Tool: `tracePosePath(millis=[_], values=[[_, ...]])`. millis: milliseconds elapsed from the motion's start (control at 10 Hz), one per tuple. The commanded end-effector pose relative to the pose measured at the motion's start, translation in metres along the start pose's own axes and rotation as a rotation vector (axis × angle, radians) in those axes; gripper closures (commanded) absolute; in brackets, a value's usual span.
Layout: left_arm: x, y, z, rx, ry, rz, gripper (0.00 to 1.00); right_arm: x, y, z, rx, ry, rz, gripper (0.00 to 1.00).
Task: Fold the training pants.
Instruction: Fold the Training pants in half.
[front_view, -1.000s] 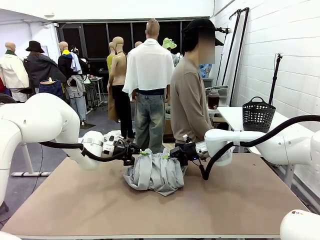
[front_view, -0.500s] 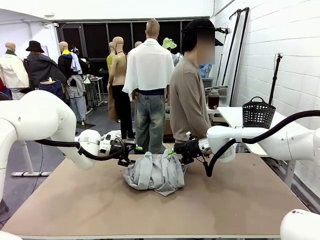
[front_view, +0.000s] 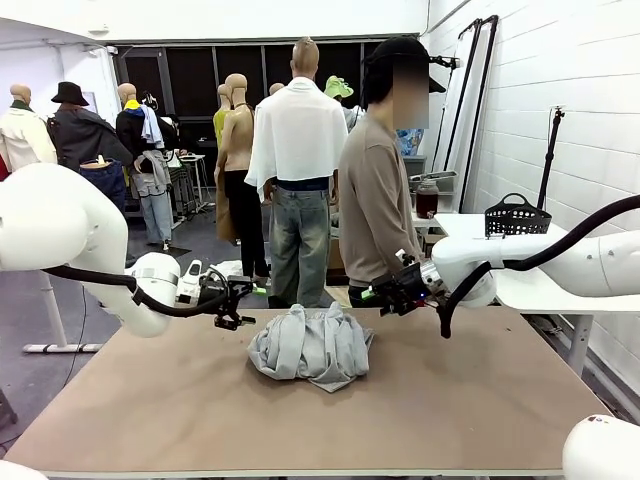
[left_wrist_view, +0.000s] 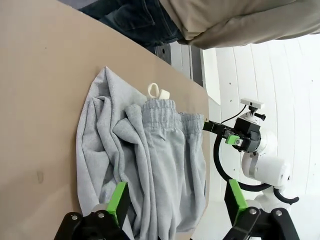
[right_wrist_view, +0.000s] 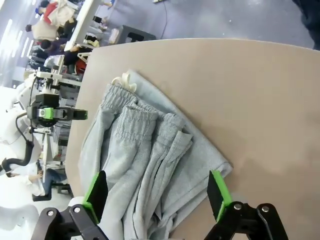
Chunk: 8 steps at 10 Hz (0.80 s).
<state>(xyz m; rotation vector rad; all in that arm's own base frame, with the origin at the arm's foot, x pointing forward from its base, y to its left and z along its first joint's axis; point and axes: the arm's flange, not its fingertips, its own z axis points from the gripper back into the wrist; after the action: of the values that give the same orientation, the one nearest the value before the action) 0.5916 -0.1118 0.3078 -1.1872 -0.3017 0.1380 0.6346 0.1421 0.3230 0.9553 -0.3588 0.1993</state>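
Training pants (front_view: 310, 346) bunched near the table's (front_view: 480, 400) far edge. Left gripper (front_view: 237, 300) and right gripper (front_view: 383, 296) flanking them, fingers apart, gripping nothing.

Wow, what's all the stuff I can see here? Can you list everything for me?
training pants: one, light grey, bunched in a heap at the far middle of the table, touched by neither gripper; waistband and pale drawstring show in the left wrist view.
table: one, brown top, under the pants.
basket: one, black mesh, on a white side table at the right.
person: one, beige top, standing at the far edge of the table.
left gripper: one, black with green pads, open, in the air left of the pants.
right gripper: one, black with green pads, open, in the air right of the pants.
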Motion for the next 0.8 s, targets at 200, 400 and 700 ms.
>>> tracePosePath(millis=[200,400,700], values=[[-0.01,-0.008,0.007,0.021,-0.029,-0.056,0.0,-0.002,0.018,0.002,-0.017,0.015,0.026,0.0],[-0.005,-0.01,0.01,-0.002,-0.015,-0.01,0.0,0.0,0.008,0.004,-0.016,0.01,0.018,0.0],[-0.005,-0.01,0.01,-0.002,-0.015,-0.01,0.0,0.0,0.008,0.004,-0.016,0.01,0.018,0.0]])
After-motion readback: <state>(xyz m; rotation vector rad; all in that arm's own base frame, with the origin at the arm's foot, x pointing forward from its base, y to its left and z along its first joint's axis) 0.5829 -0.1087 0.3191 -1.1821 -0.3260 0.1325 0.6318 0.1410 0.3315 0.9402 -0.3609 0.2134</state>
